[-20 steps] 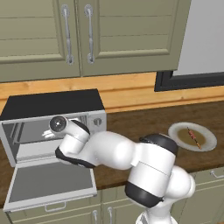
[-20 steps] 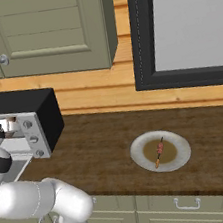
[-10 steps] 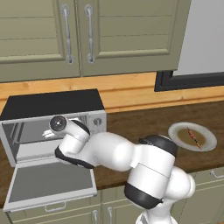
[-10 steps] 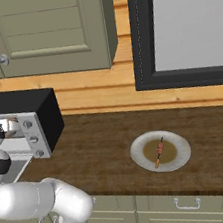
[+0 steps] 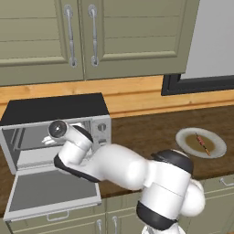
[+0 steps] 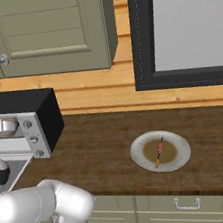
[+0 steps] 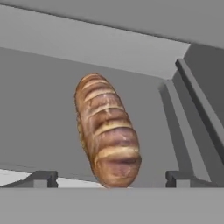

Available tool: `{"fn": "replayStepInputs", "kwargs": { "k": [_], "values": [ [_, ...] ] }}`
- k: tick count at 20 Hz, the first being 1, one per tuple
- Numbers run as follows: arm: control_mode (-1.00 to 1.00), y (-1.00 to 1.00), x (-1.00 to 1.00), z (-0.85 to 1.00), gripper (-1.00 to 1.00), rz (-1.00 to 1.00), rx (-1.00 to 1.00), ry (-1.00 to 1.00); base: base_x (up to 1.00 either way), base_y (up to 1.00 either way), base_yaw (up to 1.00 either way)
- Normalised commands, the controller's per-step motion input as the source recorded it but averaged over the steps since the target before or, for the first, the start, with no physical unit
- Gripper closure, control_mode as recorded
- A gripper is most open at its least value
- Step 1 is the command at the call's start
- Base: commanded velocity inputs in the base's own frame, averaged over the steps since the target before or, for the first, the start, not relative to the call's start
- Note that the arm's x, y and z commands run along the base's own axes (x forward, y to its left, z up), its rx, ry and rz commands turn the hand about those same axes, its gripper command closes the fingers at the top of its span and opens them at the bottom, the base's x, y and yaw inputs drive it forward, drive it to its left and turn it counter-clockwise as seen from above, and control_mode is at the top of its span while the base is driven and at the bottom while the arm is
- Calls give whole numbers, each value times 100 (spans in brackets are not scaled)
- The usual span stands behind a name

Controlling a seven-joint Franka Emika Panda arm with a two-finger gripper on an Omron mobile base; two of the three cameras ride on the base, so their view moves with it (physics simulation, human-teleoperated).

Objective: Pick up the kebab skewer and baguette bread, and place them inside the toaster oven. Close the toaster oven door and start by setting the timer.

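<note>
The hand (image 7: 107,178) stands spread, its fingertips (image 7: 41,178) clear of the baguette bread (image 7: 107,129) lying on the toaster oven (image 5: 57,121) floor between them; a crooked retreat could clip the loaf and roll it out. The hand view gives that loaf, whereas the base views give the lowered toaster oven door (image 5: 50,192) and the kebab skewer (image 6: 159,152) on its plate (image 6: 139,145), well apart on the table (image 6: 93,146).

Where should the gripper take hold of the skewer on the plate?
Grip the kebab skewer near its middle, at the meat chunks, coming straight down from above. It lies flat on the plate, so no side gives room underneath. Set the jaws across the stick's width, since it is far thinner that way than along its length. The plate's shallow rim shouldn't get in the way.
</note>
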Motion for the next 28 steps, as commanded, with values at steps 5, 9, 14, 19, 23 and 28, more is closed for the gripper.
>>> {"fn": "replayStepInputs", "kwargs": {
  "k": [5, 9, 14, 19, 23, 28],
  "values": [
    [-100, -40, -89, 48, -100, 5, 0, 4, 0, 0, 0],
    [-100, -86, -86, 36, -100, 5, 0, 13, 0, 0, 0],
    [-100, -98, -57, 33, -100, 0, 0, 15, 0, 0, 0],
    [-100, -100, -42, 20, -100, 0, 0, 13, 0, 0, 0],
    [-100, -100, -30, 10, -100, 0, 0, 9, 0, 0, 0],
    [-100, -100, -5, 1, -100, 0, 0, 7, 0, 0, 0]
  ]
}}
